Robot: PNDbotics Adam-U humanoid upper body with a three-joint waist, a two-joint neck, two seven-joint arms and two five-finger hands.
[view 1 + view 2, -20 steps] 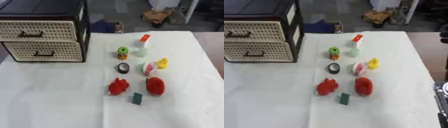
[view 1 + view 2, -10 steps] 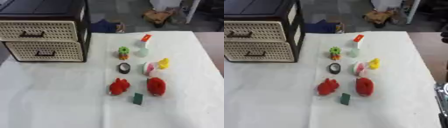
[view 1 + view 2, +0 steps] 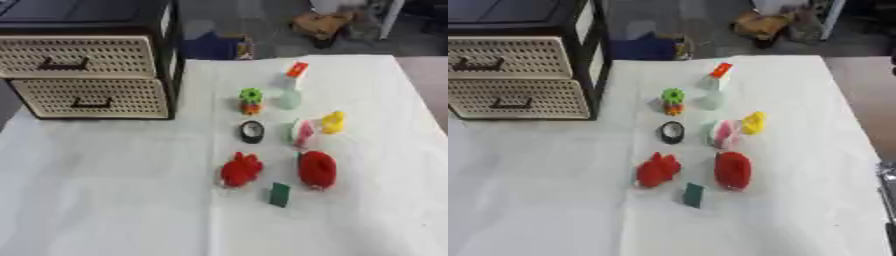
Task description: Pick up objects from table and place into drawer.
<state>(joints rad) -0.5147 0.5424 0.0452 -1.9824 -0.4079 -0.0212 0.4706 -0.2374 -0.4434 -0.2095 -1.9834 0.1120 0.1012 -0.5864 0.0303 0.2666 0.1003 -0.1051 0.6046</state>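
A black drawer unit (image 3: 87, 70) with two cream perforated drawers stands at the table's far left; both drawers are shut. To its right, small things lie in a cluster on the white cloth: a small white box with an orange-red top, a pale green round thing, a green and orange toy (image 3: 251, 100), a black ring (image 3: 252, 131), a pink and white piece (image 3: 302, 132), a yellow toy (image 3: 332, 121), a lumpy red toy (image 3: 241, 169), a red oval thing (image 3: 317, 169) and a small dark green block (image 3: 280, 194). Only a silver and black sliver of my right hand (image 3: 888, 172) shows at the right edge. No hand touches anything.
The white cloth (image 3: 105, 190) covers the table, with bare room at the front left. Beyond the far edge are a blue box (image 3: 214, 46) and brown clutter (image 3: 319, 22) on the floor. The table's right edge (image 3: 424, 85) runs beside a brown surface.
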